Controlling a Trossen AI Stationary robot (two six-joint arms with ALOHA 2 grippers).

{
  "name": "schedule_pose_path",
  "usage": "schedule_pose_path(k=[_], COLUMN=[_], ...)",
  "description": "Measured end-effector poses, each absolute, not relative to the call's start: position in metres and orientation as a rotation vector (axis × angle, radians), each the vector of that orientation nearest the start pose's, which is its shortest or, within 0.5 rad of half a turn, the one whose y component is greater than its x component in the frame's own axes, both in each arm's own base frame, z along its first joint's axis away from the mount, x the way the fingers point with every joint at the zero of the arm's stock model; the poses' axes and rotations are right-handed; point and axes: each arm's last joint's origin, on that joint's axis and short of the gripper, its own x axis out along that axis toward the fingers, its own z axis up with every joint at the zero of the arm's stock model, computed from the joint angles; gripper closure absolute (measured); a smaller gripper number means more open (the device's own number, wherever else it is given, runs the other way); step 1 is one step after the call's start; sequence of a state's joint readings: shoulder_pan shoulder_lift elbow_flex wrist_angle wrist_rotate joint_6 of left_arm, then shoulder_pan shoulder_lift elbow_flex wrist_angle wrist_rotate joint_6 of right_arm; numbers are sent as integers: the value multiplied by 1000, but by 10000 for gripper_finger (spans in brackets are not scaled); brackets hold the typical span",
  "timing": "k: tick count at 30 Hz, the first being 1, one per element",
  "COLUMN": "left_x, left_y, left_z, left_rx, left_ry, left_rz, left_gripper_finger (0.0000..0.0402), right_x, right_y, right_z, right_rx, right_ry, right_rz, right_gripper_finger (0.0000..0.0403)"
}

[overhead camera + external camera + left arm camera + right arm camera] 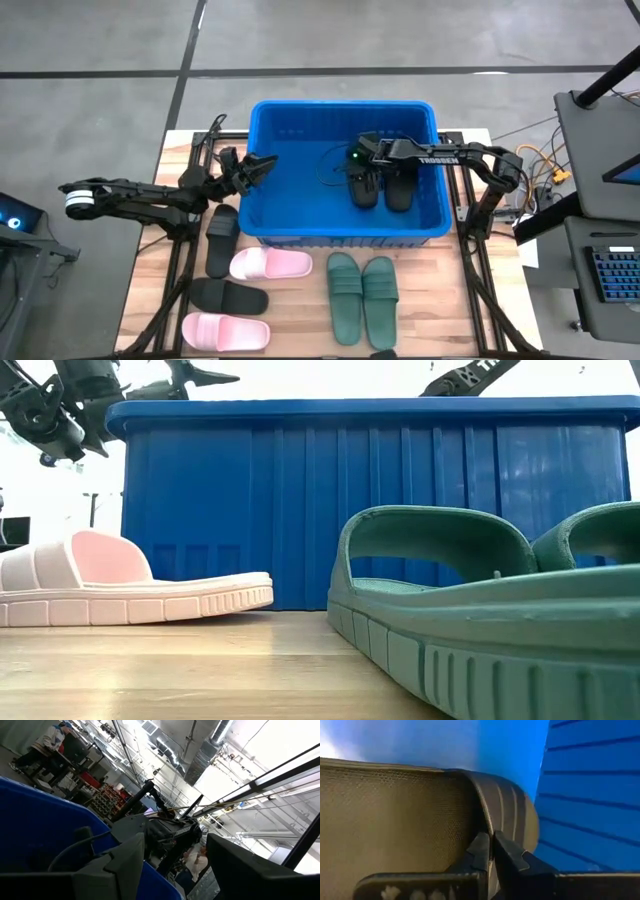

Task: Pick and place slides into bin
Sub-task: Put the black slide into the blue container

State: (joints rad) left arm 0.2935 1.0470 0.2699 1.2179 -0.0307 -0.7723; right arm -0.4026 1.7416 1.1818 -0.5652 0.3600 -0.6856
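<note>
Two black slides (382,186) lie side by side inside the blue bin (275,215). Our right gripper (352,157) sits low over them with its fingers squeezed tight together; the wrist view shows the bumpy foam right against them, but we cannot tell if anything is pinched. Our left gripper (262,165) hangs half open at the bin's left rim. Six slides wait on the wooden table (300,315): two black (222,240), two pink (270,264), two green (362,288). If soft foam is caught, lifting could drag a slide back out.

Slides before the bin
A pale pink slide (120,585) and a dark green pair (480,610) lie on the desk (200,670), blue bin (300,500) behind.
</note>
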Motion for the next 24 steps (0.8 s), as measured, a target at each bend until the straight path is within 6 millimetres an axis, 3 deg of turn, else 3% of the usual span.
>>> schedule_pose_path(k=[6,24], left_x=[184,183], left_y=[56,57], left_z=[244,244], left_rx=[-695,-697], left_ry=[-537,-536], left_rz=[133,134], left_gripper_finger=[201,201], right_x=[304,304], right_y=[-152,-153], right_z=[190,188], right_rx=[-516,-475], right_ry=[1358,1346], right_rz=[-298,-356], right_gripper_finger=[394,381])
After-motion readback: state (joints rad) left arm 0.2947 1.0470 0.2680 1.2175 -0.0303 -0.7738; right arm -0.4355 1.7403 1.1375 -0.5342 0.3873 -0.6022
